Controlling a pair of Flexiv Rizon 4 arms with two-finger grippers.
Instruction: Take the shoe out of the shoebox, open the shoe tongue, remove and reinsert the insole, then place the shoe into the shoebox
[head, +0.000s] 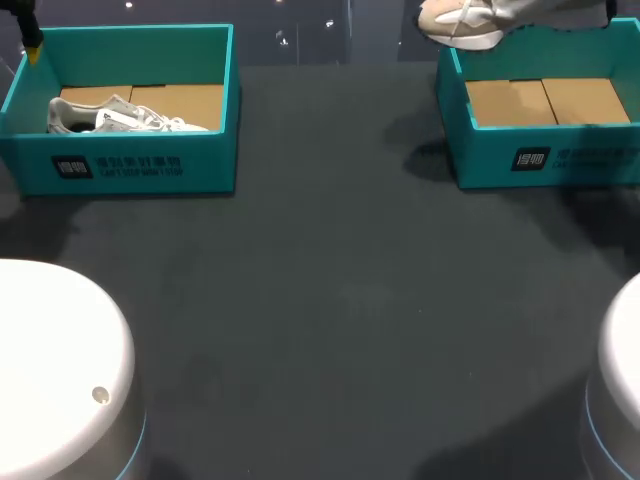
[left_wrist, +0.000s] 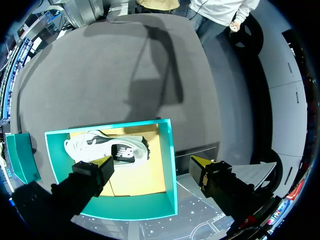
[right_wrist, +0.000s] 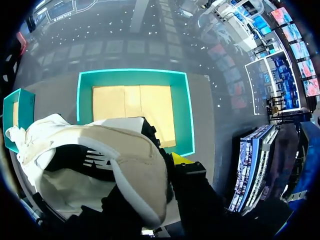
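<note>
Dark grey table (head: 340, 300), one teal shoebox near each far corner. The right gripper (right_wrist: 167, 165) is clamped on the beige shoe (right_wrist: 100, 165). Only one yellow tip shows at the shoe's collar and the other finger is hidden behind the shoe. The shoe hangs in the air over the far rim of the right shoebox (right_wrist: 131, 79), which has only its bare cardboard floor inside. The left gripper (left_wrist: 150, 162) is spread wide and holding nothing, above the left shoebox (left_wrist: 171, 170), where the white shoe (left_wrist: 105, 147) lies on its side against the wall. The step reads as take-out, with the right shoe already free. To do it well, keep the clamp firm, carry the shoe clear of the box wall and set it sole-down on open table between the boxes, tongue reachable. On the left, first shift over the shoe's middle, then drop straight down, straddle it and keep the fingers off the teal walls.
</note>
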